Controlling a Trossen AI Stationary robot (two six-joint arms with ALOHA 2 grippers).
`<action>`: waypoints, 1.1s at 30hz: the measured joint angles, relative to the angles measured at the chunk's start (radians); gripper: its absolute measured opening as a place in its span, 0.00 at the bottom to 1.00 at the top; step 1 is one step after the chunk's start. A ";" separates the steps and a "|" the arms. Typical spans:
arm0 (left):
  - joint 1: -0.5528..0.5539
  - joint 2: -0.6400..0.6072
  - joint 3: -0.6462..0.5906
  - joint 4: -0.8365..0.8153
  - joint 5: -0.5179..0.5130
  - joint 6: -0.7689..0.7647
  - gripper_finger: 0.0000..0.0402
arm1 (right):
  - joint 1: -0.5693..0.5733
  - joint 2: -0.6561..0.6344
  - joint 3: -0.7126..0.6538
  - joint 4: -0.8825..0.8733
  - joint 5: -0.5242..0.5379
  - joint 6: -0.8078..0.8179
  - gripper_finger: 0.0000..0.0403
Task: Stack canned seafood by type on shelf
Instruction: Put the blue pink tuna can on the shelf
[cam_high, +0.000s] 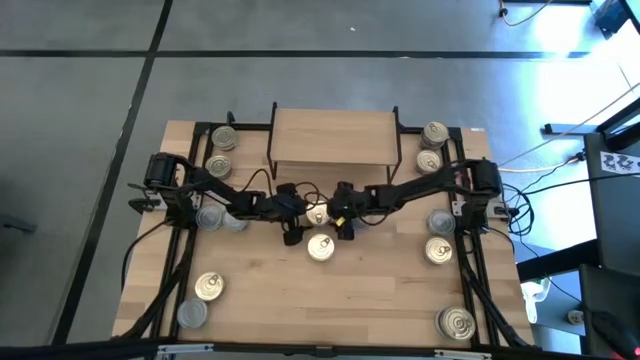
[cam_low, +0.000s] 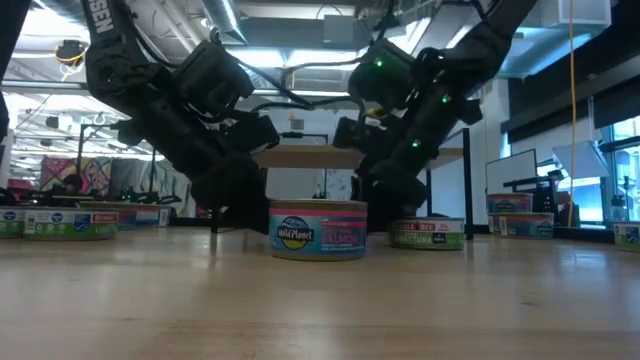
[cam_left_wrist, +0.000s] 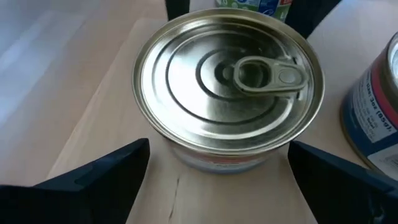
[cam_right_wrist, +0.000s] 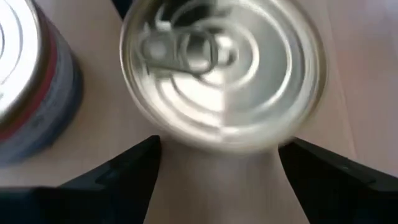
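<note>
A tin with a gold pull-ring lid stands on the tabletop just in front of the light-wood shelf. My left gripper comes at it from the table's left and my right gripper from the table's right. Both are open, and each has a finger on either side of this tin with a small gap showing, so neither touches it. A second gold-lidded tin with a pink and blue label stands just nearer.
Several more tins stand along both sides of the table: far left, left, near left, far right, right and near right. Both arms reach in from the sides and meet in front of the shelf.
</note>
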 joint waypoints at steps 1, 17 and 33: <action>0.000 0.000 0.000 0.000 0.001 0.000 0.95 | 0.000 0.007 0.001 0.012 -0.007 0.001 0.80; 0.001 0.019 -0.005 0.048 0.015 -0.001 0.95 | 0.000 0.035 -0.004 0.138 -0.008 -0.030 0.79; 0.001 0.018 -0.005 0.071 0.013 -0.005 0.95 | 0.001 -0.006 -0.004 0.127 0.001 -0.033 0.79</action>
